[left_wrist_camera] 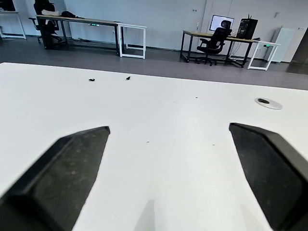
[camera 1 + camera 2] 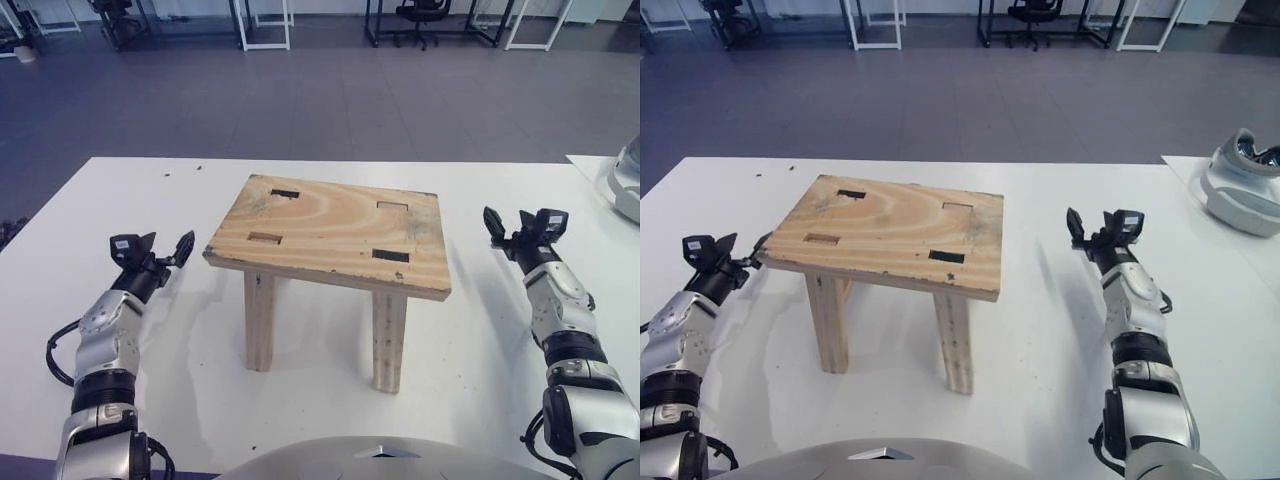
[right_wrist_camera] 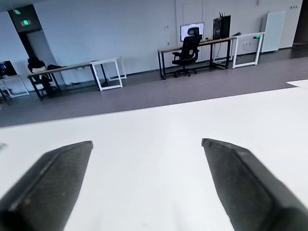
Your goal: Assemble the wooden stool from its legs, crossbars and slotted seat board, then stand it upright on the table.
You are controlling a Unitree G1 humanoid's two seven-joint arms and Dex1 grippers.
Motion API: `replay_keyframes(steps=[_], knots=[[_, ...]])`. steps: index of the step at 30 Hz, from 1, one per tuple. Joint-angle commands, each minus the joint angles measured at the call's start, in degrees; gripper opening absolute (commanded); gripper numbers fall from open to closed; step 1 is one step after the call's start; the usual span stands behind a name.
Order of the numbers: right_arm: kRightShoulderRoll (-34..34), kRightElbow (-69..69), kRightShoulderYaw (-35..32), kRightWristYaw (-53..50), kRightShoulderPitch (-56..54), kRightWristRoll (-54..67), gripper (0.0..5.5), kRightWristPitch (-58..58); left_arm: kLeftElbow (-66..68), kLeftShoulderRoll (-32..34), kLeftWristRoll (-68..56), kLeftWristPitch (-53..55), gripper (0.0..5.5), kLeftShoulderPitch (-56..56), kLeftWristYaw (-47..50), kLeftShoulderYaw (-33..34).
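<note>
We saw the stool [image 2: 330, 235] standing upright mid-table [image 2: 480, 350], seat on its legs. Our left gripper [image 2: 167, 242], just beside the seat's edge, and right gripper [image 2: 508, 225], farther off, were both spread wide and empty. We judged a careless inward swing from the left could tip the stool.

Stool [image 2: 335, 232] stands upright at ctr of table [image 2: 130, 190], all legs on tabletop. L gripper [image 2: 168, 243] just beside seat's left edge. R gripper [image 2: 1090, 222] to stool's right, clearly apart. Headset [image 2: 1240, 185] on 2nd table [image 2: 1188, 168], far right, behind R gripper.
</note>
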Motion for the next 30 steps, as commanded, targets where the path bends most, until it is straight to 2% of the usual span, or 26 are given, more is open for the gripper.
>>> replay_keyframes(steps=[1,6,11,30], knots=[[-0.87,7.84,-4.3,0.61,0.0,-1.9,4.23,-5.41,4.72,-0.08,2.09,-2.72,4.58,-2.79,2.86,2.22],[-0.45,11.84,-7.73,2.41,-2.77,-2.4,4.23,-8.94,8.4,-1.03,3.4,-6.8,4.58,-4.17,3.6,3.17],[1.38,10.14,-8.6,4.41,-3.38,-3.55,4.23,-12.84,14.08,0.2,1.16,-9.31,4.58,-8.46,4.24,7.82],[1.76,10.15,-11.11,7.96,-2.27,-4.44,4.23,-13.86,21.43,-1.03,7.2,-15.36,4.58,-18.21,2.03,3.32]])
